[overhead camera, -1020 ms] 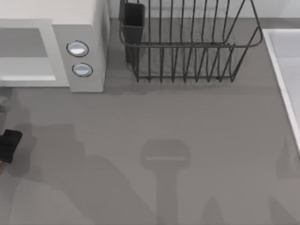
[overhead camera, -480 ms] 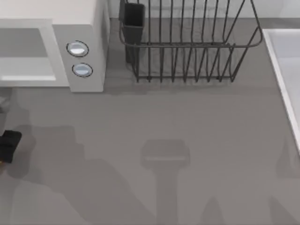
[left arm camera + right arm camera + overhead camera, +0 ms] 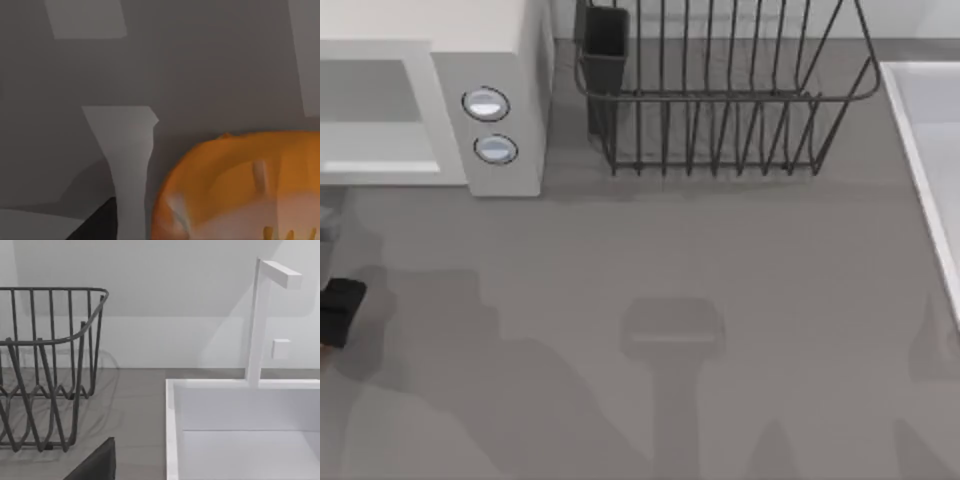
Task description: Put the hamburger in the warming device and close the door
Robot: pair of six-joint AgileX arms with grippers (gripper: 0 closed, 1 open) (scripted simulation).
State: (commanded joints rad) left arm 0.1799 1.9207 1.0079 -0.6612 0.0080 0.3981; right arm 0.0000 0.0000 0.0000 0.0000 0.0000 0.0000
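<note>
Orange and rounded, the hamburger [image 3: 240, 190] sits close up against our left hand's wrist camera, with a dark finger [image 3: 100, 222] beside it; we judge the bun to be in that hand's grasp, though we cannot tell how the fingers stand around it. From above, our left hand [image 3: 338, 310] is at the counter's far left edge, in front of the warming device [image 3: 490, 60], whose grey cavity [image 3: 370, 95] faces the near side of the counter. So the coming move turns on carrying the bun from the hand toward that cavity, which lies just beyond it; nothing stands between them on the grey counter [image 3: 700, 260]. The dark wire rack [image 3: 720, 100] stands to the right of the appliance, and a white sink [image 3: 240, 410] is at the right edge. Our right arm is parked near that sink; its fingers' state we cannot tell.
</note>
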